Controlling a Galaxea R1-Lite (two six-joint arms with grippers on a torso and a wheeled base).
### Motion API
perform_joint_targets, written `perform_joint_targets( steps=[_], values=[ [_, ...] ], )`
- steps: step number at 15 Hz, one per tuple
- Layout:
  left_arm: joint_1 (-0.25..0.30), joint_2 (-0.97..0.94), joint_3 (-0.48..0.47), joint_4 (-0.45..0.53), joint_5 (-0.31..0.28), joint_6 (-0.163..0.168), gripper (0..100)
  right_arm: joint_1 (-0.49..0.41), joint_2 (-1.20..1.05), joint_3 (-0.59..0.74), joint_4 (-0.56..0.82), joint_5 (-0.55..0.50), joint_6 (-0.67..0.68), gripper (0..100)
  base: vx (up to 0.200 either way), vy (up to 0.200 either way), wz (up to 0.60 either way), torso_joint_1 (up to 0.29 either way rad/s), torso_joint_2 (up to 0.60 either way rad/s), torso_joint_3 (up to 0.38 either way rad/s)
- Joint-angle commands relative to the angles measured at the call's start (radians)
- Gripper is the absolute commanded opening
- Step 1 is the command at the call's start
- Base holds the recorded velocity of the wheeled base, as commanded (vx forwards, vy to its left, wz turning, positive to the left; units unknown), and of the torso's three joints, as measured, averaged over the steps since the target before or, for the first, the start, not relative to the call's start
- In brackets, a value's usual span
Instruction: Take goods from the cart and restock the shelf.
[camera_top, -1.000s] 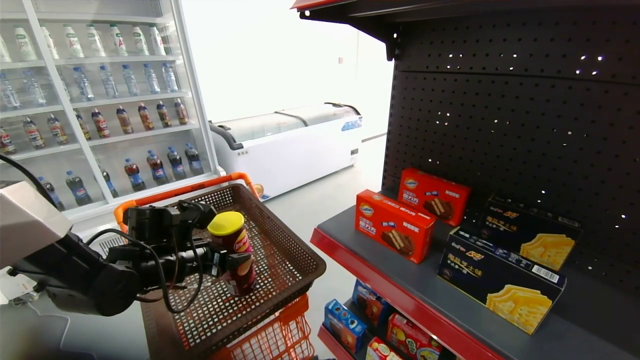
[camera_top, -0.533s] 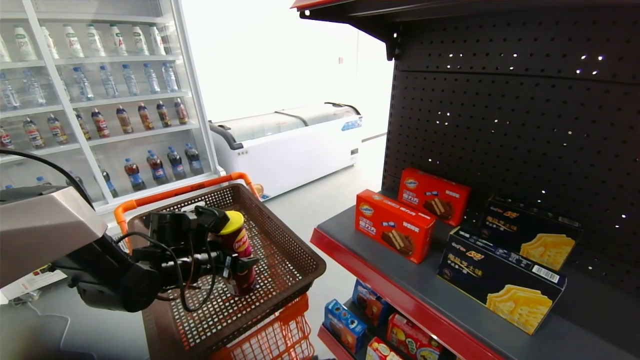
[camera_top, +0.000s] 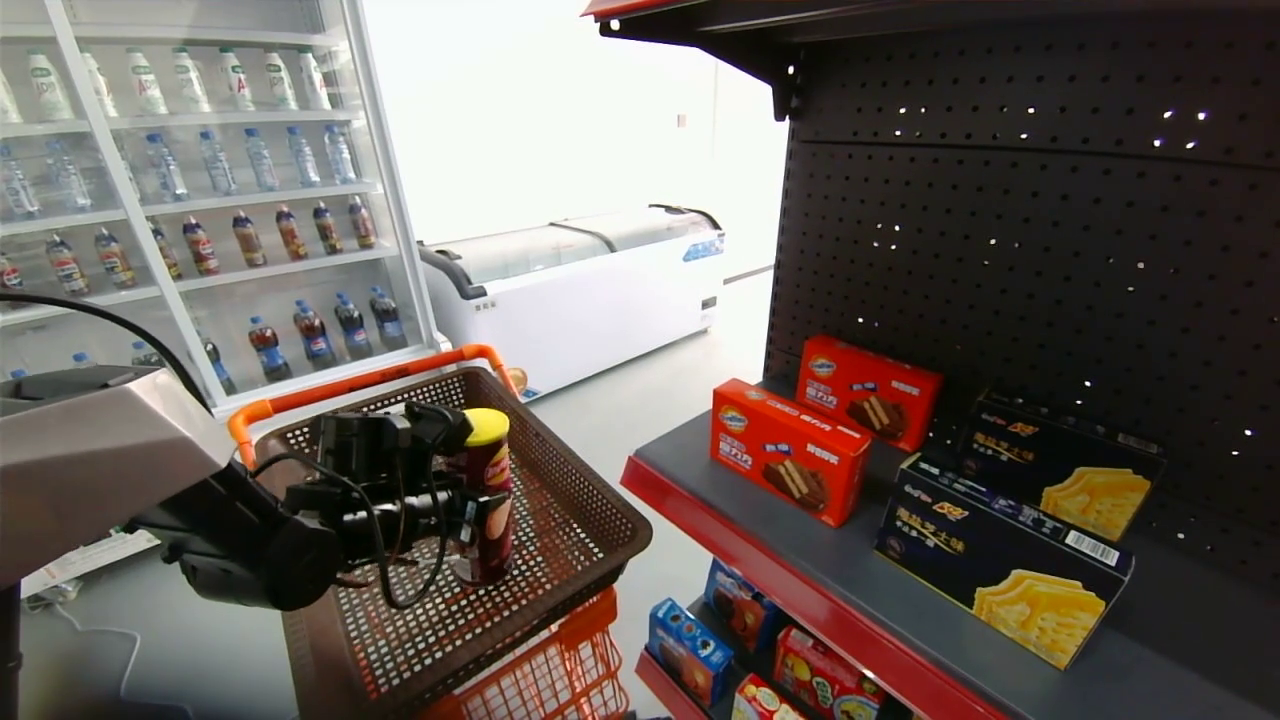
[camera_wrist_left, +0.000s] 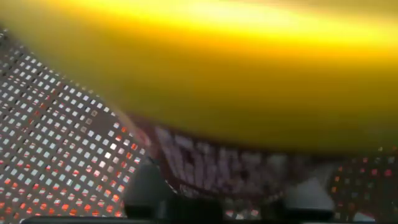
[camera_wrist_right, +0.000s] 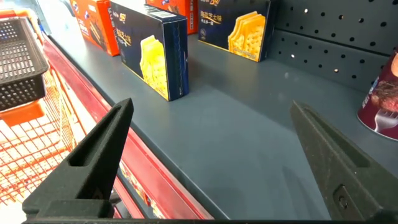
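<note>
A dark red chip can (camera_top: 487, 500) with a yellow lid stands upright in the brown cart basket (camera_top: 590, 500). My left gripper (camera_top: 478, 515) is shut on the can's middle, coming in from the left. In the left wrist view the yellow lid looms large above the can body (camera_wrist_left: 217, 168), with dark fingers (camera_wrist_left: 146, 193) on either side. My right gripper (camera_wrist_right: 211, 168) hangs open over the bare grey shelf board (camera_wrist_right: 249, 143), with nothing between its fingers.
Orange boxes (camera_top: 790, 450) and dark blue boxes (camera_top: 1000, 560) stand on the grey shelf (camera_top: 700, 470), which has a red front edge. Another dark red can (camera_wrist_right: 382, 102) stands on the shelf beyond the right gripper. A lower orange basket (camera_top: 550, 680) sits under the brown one.
The left arm has pushed forward to the right, and the can in its grip has gone from tilted to upright, its lid moving right and slightly up.
</note>
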Motion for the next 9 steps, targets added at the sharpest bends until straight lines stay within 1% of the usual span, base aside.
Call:
perform_joint_targets(
  steps=[1,3,4,5,6,7,8,9],
  values=[
    [-0.038,-0.092,0.003,-0.001,0.043,-0.013,0,0.000,0.001,0.000,-0.001,0.000,0.000,100,0.000,0.000,0.00,0.000,0.00,0.000],
    [-0.035,-0.168,0.004,0.016,0.042,0.002,0,0.000,0.001,0.000,-0.001,0.000,0.000,100,0.000,0.000,0.00,0.000,0.00,0.000],
    [-0.038,-0.202,-0.013,0.059,0.045,0.000,0,0.000,0.001,0.000,-0.001,0.000,0.000,100,0.000,0.000,0.00,0.000,0.00,0.000],
    [-0.041,-0.245,-0.054,0.125,0.040,-0.007,0,0.000,0.001,0.000,-0.001,0.000,0.000,100,0.000,0.000,0.00,0.000,0.00,0.000],
    [-0.041,-0.259,-0.065,0.148,0.039,-0.010,0,0.000,0.001,0.000,-0.001,0.000,0.000,100,0.000,0.000,0.00,0.000,0.00,0.000],
    [-0.041,-0.306,-0.099,0.211,0.039,-0.012,0,0.000,0.001,0.000,-0.001,0.000,0.000,100,0.000,0.000,0.00,0.000,0.00,0.000],
    [-0.041,-0.348,-0.141,0.300,0.034,-0.013,0,0.000,0.001,0.000,-0.001,0.000,0.000,100,0.000,0.000,0.00,0.000,0.00,0.000],
    [-0.044,-0.392,-0.175,0.384,0.009,-0.015,0,0.000,0.001,0.000,-0.001,0.000,0.000,100,0.000,0.000,0.00,0.000,0.00,0.000]
  ],
)
